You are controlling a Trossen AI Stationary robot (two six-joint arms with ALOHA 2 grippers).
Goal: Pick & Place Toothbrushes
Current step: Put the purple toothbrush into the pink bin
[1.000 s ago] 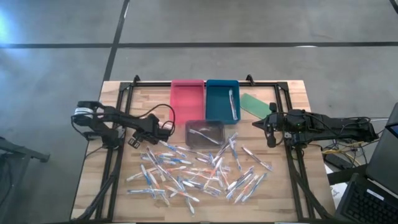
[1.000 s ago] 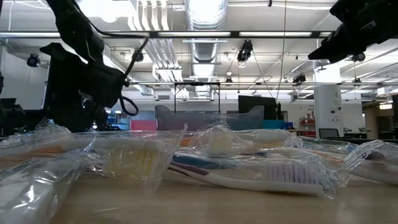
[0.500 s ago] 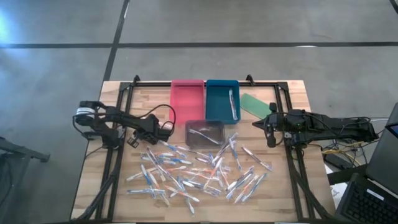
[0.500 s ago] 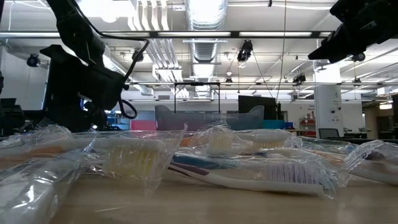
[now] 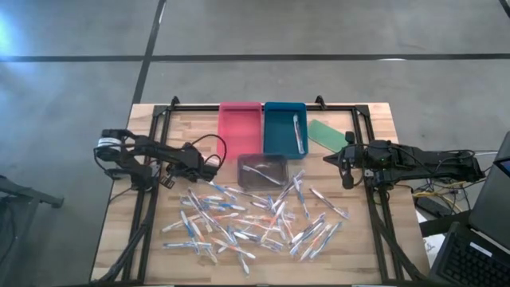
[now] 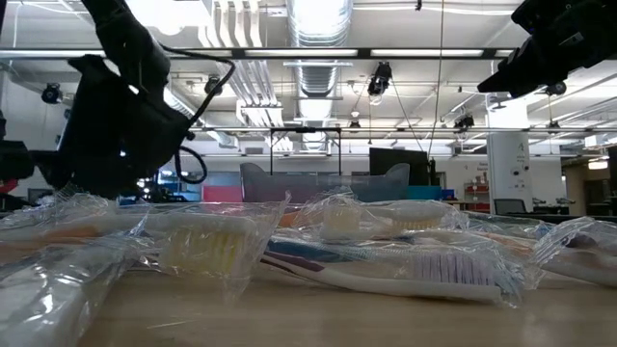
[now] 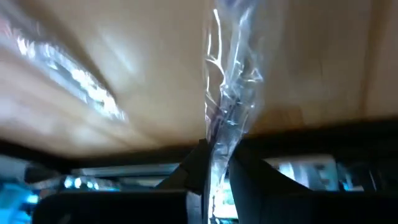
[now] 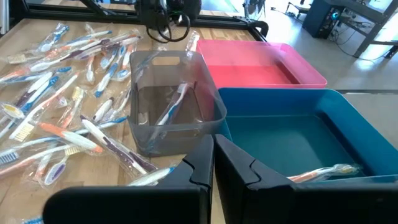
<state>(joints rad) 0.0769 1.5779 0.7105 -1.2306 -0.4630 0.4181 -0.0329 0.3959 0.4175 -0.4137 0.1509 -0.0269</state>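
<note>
Several clear-wrapped toothbrushes (image 5: 255, 219) lie scattered on the wooden table's near half. My left gripper (image 5: 207, 170) stands at the pile's far left edge and is shut on one wrapped toothbrush (image 7: 231, 93). One toothbrush (image 5: 297, 131) lies in the blue tray (image 5: 279, 127). Another (image 8: 171, 109) lies in the clear grey bin (image 5: 263, 170). The pink tray (image 5: 240, 123) holds nothing. My right gripper (image 5: 328, 159) hangs shut above the table, right of the bin, holding nothing. My left gripper pinches the near end of the toothbrush's clear wrapper (image 7: 219, 146) between its two fingers (image 7: 196, 168). The fingers slant downward and lie along the toothbrush, which runs straight out from them over the wood. Whether its far end rests on the table, I cannot tell.
A flat green piece (image 5: 328, 134) lies right of the blue tray. Black frame rails (image 5: 151, 143) run along both sides and the far edge. Bare wood shows left of the pile and along the near edge.
My left hand has risen a little and tipped at the wrist, drawing slightly toward the table's left edge. The right arm has kept still.
</note>
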